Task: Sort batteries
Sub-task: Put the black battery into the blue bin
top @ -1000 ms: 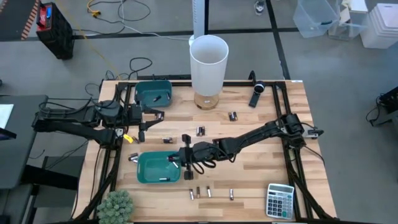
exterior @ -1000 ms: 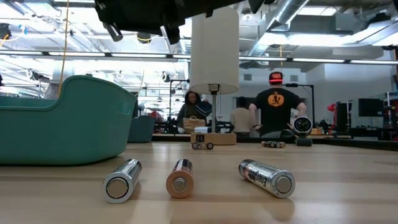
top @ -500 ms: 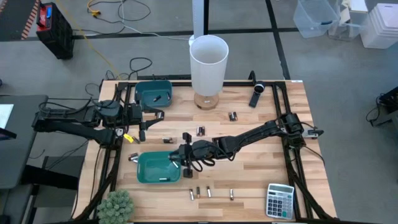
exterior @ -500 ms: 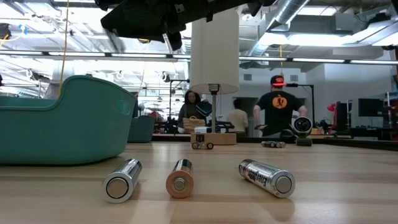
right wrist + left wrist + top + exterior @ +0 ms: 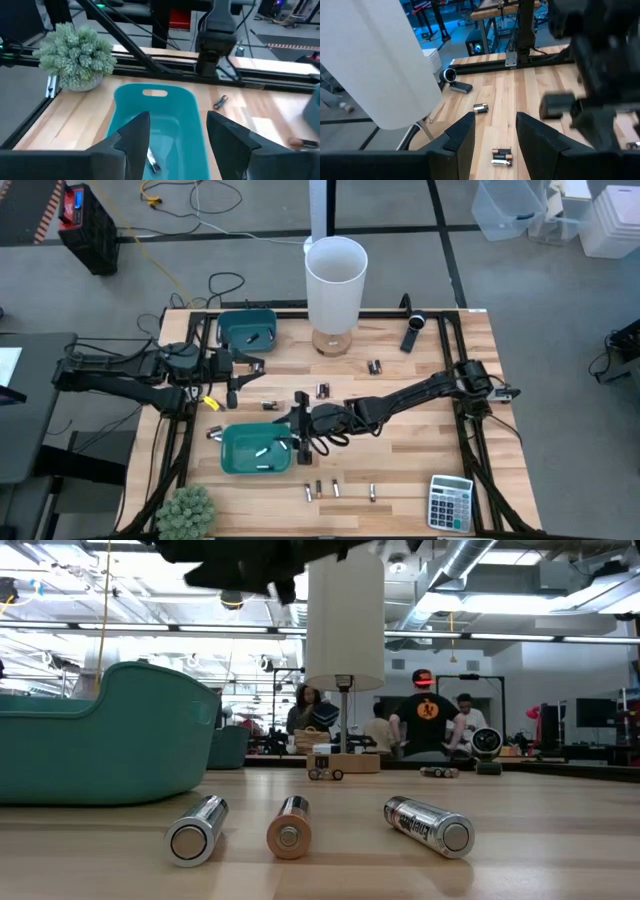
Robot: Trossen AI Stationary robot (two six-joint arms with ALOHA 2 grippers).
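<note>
Right claw (image 5: 172,137) wider over bin (image 5: 155,107)

In the low view the dark arm (image 5: 250,560) at the top is cut off by the frame's upper edge and smeared, so its gripper cannot be read. The teal bin (image 5: 100,735) at left runs off the left edge, its contents hidden behind its wall. In the left wrist view a blurred dark arm (image 5: 592,75) fills the right side, covering the table behind it. In the high view the batteries (image 5: 338,491) near the bottom centre are too small to tell apart by type.
</note>
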